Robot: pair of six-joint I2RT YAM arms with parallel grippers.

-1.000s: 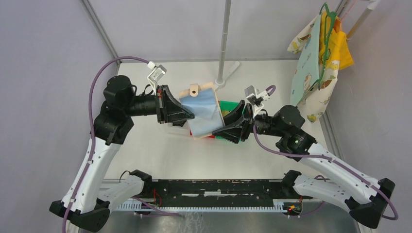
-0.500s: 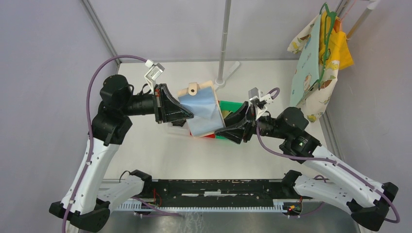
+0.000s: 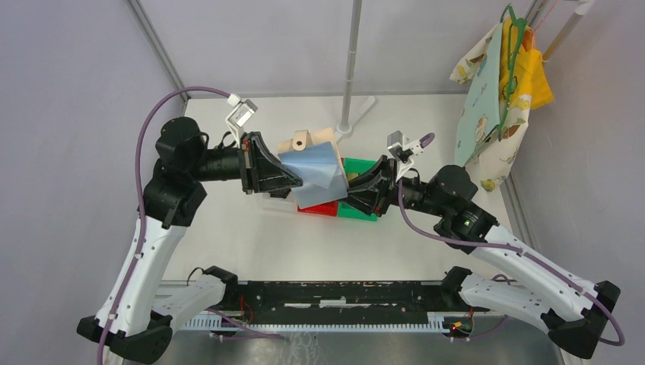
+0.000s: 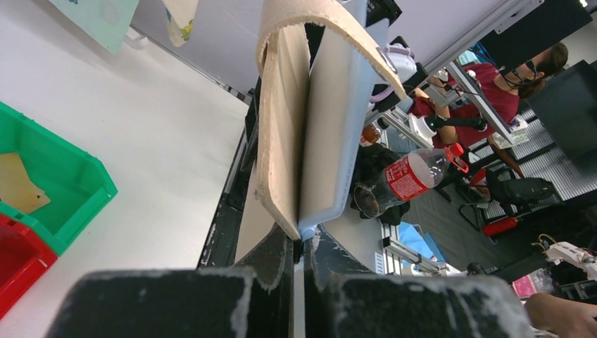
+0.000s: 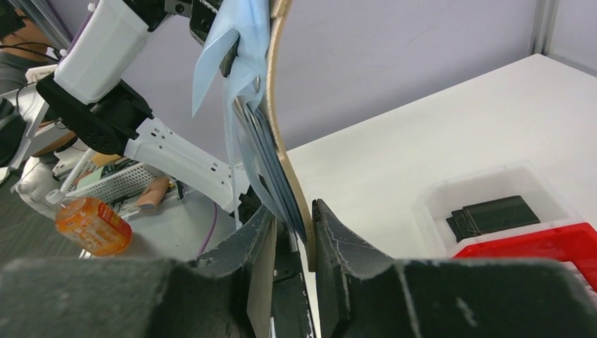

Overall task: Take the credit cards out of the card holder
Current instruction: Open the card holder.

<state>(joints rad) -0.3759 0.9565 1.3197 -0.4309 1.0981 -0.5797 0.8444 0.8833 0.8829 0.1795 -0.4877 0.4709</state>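
Above the red bin (image 3: 316, 208), left pincer (image 3: 293, 181) clamps the card holder (image 3: 316, 169); right pincer (image 3: 351, 195) straddles it, grip unclear.

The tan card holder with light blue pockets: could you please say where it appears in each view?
Top external: tan fold-over card holder at centre.
Left wrist: card holder upright, top centre.
Right wrist: card holder edge-on, upper left of centre.
Shared landmark: red plastic bin, bottom left, bottom right.
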